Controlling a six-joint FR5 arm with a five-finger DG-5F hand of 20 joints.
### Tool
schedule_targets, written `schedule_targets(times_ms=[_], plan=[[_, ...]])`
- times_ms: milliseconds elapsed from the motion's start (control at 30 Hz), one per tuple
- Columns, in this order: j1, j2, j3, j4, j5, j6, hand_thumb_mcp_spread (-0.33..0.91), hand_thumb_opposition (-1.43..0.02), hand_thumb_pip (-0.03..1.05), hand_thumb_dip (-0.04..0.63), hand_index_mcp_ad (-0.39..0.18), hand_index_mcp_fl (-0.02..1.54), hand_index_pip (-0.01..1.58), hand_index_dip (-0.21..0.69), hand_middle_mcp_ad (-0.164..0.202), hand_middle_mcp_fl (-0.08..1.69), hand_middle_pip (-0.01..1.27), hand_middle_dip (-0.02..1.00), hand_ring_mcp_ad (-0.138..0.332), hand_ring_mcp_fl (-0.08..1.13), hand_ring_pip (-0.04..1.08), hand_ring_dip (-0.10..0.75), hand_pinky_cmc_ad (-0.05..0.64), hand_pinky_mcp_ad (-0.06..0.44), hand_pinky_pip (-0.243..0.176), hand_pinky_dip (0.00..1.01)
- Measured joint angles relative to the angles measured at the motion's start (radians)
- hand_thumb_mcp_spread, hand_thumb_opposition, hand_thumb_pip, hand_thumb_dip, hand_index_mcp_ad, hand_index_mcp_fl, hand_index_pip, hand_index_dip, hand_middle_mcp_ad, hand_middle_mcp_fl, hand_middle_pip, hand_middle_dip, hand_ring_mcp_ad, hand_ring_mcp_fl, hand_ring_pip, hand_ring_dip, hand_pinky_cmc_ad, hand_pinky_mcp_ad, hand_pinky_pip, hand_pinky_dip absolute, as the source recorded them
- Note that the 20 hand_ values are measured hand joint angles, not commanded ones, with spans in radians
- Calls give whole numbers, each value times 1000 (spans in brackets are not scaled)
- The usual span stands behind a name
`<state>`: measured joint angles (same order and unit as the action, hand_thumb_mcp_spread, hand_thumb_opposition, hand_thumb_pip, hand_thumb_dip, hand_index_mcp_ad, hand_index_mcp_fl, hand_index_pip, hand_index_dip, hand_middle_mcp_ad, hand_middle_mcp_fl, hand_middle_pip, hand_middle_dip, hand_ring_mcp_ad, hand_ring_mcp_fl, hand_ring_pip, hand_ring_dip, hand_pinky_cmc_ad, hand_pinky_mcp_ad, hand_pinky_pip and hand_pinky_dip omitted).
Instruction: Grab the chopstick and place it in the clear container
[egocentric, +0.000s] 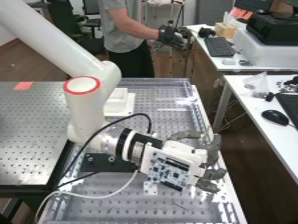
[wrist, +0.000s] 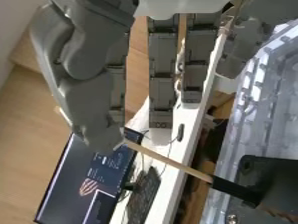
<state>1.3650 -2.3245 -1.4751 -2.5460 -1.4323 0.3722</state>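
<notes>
Gripping the chopstick (wrist: 166, 160) in curled fingers (egocentric: 213, 150), over the bench's edge (egocentric: 233, 202)

I have the chopstick (wrist: 166, 161) pinched by the robot hand (egocentric: 194, 156), its dark end near a black block (wrist: 279, 172); beyond, a monitor (wrist: 80, 175) stands beside a keyboard (wrist: 142, 200) on a white worktop (wrist: 171, 182).

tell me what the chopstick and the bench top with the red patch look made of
The chopstick looks like matte wood or bamboo, from its pale tan shaft. The bench top is probably metal, dull grey, given its regular grid of holes.
</notes>
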Motion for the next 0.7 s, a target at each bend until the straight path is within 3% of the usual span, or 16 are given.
schedule_targets(times_ms=[700], plan=[[-1,18,-38,19,3,3,548,-867,545,293,-278,749,674,190,75,860,255,721,113,492,98,394,428,262,-2,143]])
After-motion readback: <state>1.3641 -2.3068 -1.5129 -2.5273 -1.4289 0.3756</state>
